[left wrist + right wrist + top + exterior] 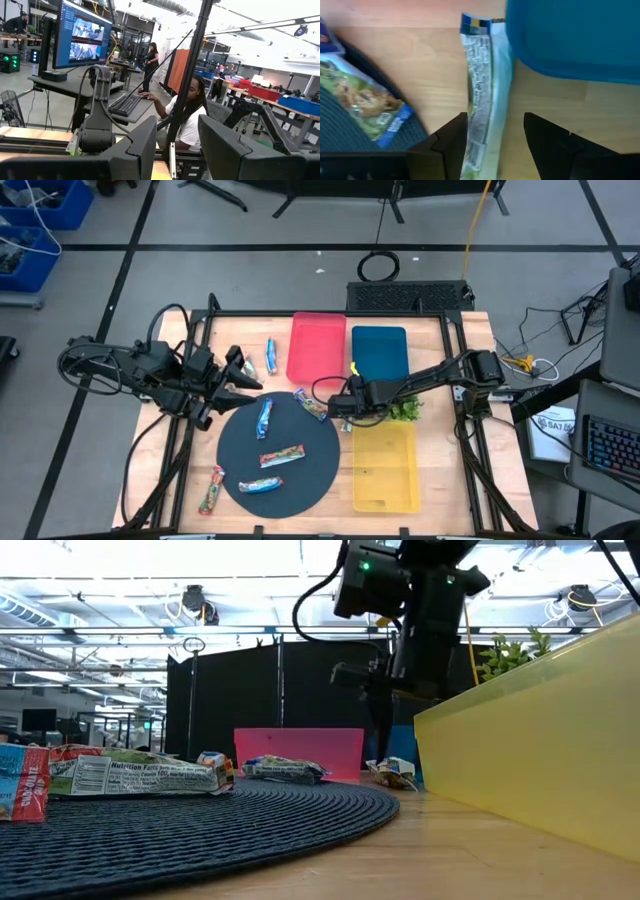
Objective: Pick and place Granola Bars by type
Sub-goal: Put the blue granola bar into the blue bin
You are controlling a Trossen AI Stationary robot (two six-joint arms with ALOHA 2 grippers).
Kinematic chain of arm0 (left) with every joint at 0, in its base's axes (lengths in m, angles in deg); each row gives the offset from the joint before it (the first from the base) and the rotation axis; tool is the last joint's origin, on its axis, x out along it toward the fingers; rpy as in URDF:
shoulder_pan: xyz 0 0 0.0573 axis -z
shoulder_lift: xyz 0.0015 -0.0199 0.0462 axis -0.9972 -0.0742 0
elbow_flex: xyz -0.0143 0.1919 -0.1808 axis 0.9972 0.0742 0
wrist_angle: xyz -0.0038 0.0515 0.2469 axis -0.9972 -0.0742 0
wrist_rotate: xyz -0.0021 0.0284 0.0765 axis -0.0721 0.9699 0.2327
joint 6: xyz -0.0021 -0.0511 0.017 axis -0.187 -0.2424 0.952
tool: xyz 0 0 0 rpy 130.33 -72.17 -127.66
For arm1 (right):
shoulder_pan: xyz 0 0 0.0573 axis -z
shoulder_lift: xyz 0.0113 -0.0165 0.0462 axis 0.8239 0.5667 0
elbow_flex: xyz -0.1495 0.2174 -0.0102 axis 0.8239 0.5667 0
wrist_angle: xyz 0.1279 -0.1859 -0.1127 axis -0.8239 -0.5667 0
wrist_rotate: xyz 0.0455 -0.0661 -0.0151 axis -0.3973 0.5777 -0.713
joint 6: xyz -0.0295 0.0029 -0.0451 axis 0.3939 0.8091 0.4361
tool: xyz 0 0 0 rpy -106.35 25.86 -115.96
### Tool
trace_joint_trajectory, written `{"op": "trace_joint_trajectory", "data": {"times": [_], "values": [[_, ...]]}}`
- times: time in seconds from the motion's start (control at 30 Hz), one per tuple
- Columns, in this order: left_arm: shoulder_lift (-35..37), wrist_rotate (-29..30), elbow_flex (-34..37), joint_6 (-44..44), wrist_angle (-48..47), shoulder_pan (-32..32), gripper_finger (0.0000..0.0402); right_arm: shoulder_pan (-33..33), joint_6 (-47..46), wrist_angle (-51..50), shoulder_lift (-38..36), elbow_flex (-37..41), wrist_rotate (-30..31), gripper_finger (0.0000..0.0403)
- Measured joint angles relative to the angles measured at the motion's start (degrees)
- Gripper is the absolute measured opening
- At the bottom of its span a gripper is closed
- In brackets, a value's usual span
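Lying on the counter (450, 480) just beside the teal tray (379, 352), a silvery-tan bar (479, 95) runs lengthwise along that tray's edge in the right wrist view, one end with a blue-yellow patch pointing away from the camera. The right claw (492, 132) sits over its near end, fingers (451, 137) parted moderately and straddling the wrapper; contact cannot be told. A blue-green bar (362, 97) lies half on the dark round mat (278, 452) close by, angled.

High view only: three bars on the mat, one blue upright-ish (264, 418), one orange-green (282, 455) and one blue (260, 485) both roughly crosswise; another bar (211, 490) off the mat's left edge, a blue one (271, 356) near the pink tray (316, 345). Yellow tray (385, 468) holds nothing visible.

Left claw (243, 378) hovers above the counter left of the mat, fingers partly open, holding nothing.

Low view shows bar labels side-on (140, 776) and the right arm overhead. Left wrist view shows a seated person (187, 117) beyond.
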Motion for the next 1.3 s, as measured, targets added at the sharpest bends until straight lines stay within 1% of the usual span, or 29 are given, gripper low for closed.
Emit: {"op": "trace_joint_trajectory", "data": {"times": [0.17,0.3,0.4,0.57,0.8,0.9,0.97,1.07,1.17,1.23,1.3], "values": [[0.00,0.00,0.00,0.21,0.05,0.00,0.0149,0.20,0.71,0.98,0.24,0.11,-1.34,0.0165],[0.00,0.01,0.00,0.23,0.10,0.02,0.0149,0.78,2.09,2.76,1.17,0.14,-2.80,0.0137],[0.00,0.00,0.00,0.21,0.28,0.00,0.0149,1.33,3.57,6.02,1.70,0.11,-3.46,0.0100],[0.24,-0.31,0.02,0.17,0.33,0.00,0.0149,2.39,5.84,8.39,1.47,0.11,-2.98,0.0024],[0.46,-0.33,0.02,0.24,0.36,0.02,0.0149,2.84,6.48,7.61,-2.15,-1.36,-4.20,0.0017],[0.46,-0.31,0.02,0.47,0.33,0.00,0.0149,2.73,6.86,7.60,-5.37,-1.99,-4.16,0.0016],[0.46,-0.29,0.02,0.52,0.33,0.02,0.0149,2.73,8.95,7.61,-7.88,-2.41,-3.55,0.0014],[0.46,-0.27,0.02,0.60,0.34,0.01,0.0149,2.72,16.53,7.25,-12.15,-2.47,-0.49,0.0014],[0.46,-0.28,0.02,0.60,0.23,0.00,0.0149,4.12,28.29,4.55,-16.33,-2.49,3.03,0.0012],[0.44,-0.20,0.02,0.61,-0.30,0.00,0.0149,6.23,33.57,0.62,-18.54,-2.54,4.60,0.0012],[0.29,0.20,0.02,0.60,-0.53,-0.04,0.0149,9.08,37.29,-4.87,-19.95,-2.55,4.78,0.0012]]}}
